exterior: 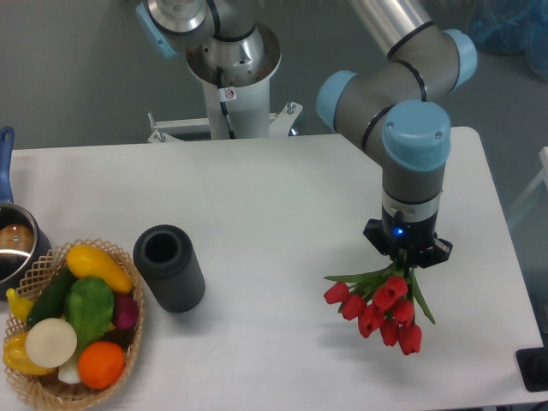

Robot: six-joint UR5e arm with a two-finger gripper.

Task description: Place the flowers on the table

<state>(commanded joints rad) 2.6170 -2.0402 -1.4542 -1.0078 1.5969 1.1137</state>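
Observation:
The flowers [379, 308] are a small bunch of red tulip buds with green stems and leaves, at the right of the white table [282, 197]. My gripper [408, 264] points straight down over the stem end and is shut on the stems. The buds fan out below and to the left of it. I cannot tell whether the bunch hangs just above the tabletop or touches it. The fingers are mostly hidden by the wrist and the leaves.
A dark grey ribbed cylinder vase [169, 267] stands at the left centre. A wicker basket [53, 385] of toy fruit and vegetables sits at the front left corner. A metal pot [13, 244] with a blue handle is at the left edge. The robot base [231, 68] stands behind the table.

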